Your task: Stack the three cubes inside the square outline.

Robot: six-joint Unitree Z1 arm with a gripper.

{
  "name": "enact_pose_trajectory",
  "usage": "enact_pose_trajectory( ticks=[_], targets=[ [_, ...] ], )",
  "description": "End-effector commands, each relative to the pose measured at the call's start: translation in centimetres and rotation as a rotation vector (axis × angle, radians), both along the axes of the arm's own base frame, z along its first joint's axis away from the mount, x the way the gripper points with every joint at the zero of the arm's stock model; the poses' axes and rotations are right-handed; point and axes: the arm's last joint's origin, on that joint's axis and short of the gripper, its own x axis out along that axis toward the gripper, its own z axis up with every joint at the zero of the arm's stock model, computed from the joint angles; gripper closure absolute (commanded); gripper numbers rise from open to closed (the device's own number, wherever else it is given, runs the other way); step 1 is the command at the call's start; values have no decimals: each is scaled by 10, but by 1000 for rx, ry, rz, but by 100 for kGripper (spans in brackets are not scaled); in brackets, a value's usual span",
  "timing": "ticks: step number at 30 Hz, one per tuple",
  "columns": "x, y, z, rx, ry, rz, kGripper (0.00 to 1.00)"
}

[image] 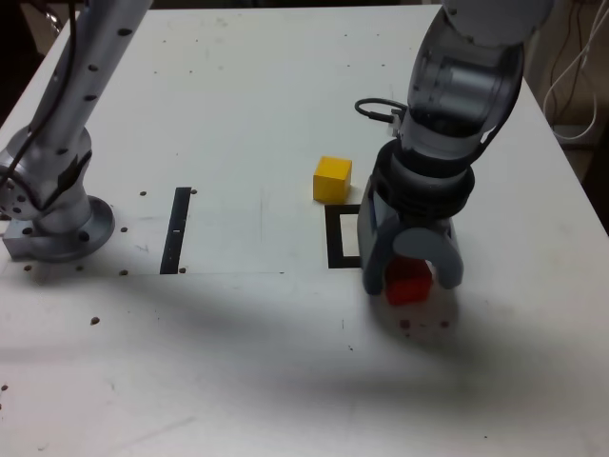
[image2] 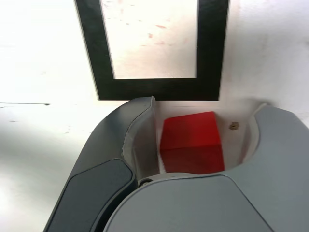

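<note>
Red cube (image2: pixel 191 141) between gripper (image2: pixel 193 145) jaws, outside square outline (image2: pixel 157 87)

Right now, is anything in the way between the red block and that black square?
Nothing visible. The red block sits between the gripper jaws, just outside the black square, whose white middle is bare. The yellow block stands off to its side.

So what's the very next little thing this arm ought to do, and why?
Probably finish closing on the red cube. The wrist view shows it sitting between the jaws on the table, one side close against a jaw and a gap left at the other, so it isn't gripped yet. The square outline lies empty just beyond, so once gripped the cube has only a short way to go.
</note>
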Motion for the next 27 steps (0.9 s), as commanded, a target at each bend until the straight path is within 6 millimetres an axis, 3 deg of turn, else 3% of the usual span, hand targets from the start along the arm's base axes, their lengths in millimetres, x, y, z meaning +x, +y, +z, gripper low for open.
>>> enact_pose_trajectory(
  ticks=[1,10,15,22,27],
  targets=[
    [1,-1,-3,-5,-7,3,52],
    [4,-2,-7,-18,-40,5,71],
    [-1,0,1,-4,-52,1,77],
    [-20,17,26,18,-70,-16,79],
    [-35,37,31,20,-53,-7,78]
  ],
)
